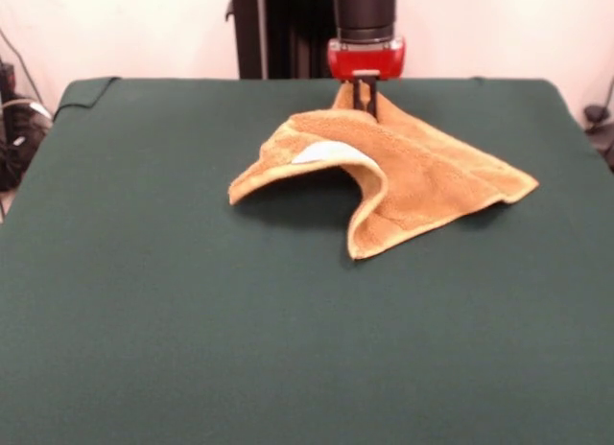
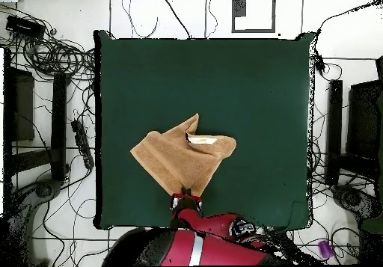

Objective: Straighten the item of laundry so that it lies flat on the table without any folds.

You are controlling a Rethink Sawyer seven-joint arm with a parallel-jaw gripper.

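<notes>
The orange-tan towel (image 1: 413, 176) lies crumpled on the green table (image 1: 192, 320) near its far edge. One corner is lifted, and the cloth drapes down from it in folds, with the white label (image 1: 321, 153) showing on a raised fold. My gripper (image 1: 365, 102) hangs straight down at the towel's far corner and is shut on that raised corner. In the overhead view the towel (image 2: 176, 159) sits low in the picture, near the robot's side. The gripper (image 2: 186, 199) is at its lower tip, with the label (image 2: 200, 139) on the upper fold.
The robot's black pedestal (image 1: 278, 28) stands behind the table's far edge. Cables and dark equipment (image 2: 52, 92) lie on the floor round the table. A folded flap of the green cloth (image 1: 86, 90) shows at the far left corner.
</notes>
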